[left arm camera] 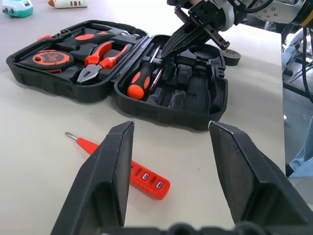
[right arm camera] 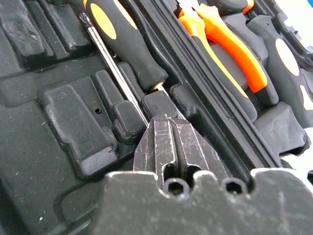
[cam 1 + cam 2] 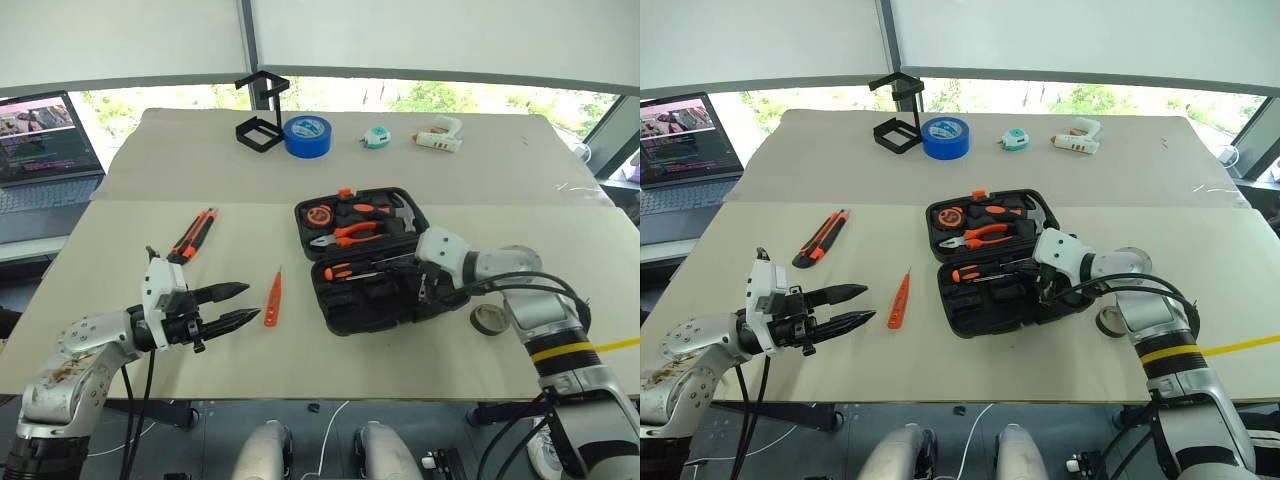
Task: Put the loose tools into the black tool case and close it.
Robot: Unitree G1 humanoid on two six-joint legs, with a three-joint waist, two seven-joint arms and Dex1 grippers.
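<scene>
Black tool case lies open on your counter, two screwdrivers inside; right jaws closed, empty; left jaws half open, empty.

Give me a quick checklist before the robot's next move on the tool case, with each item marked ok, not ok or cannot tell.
1. Black tool case lying open on the table: ok.
2. Screwdrivers resting in the case's near half: ok.
3. Right gripper shut, fingers over the screwdriver shafts; whether it pinches a shaft: cannot tell.
4. Left gripper open and holding nothing: ok.
5. Loose tools all packed: not ok; the tester pen, utility knife and small grey tape roll lie on the table outside the case.
6. Case ready to close: not ok.
</scene>
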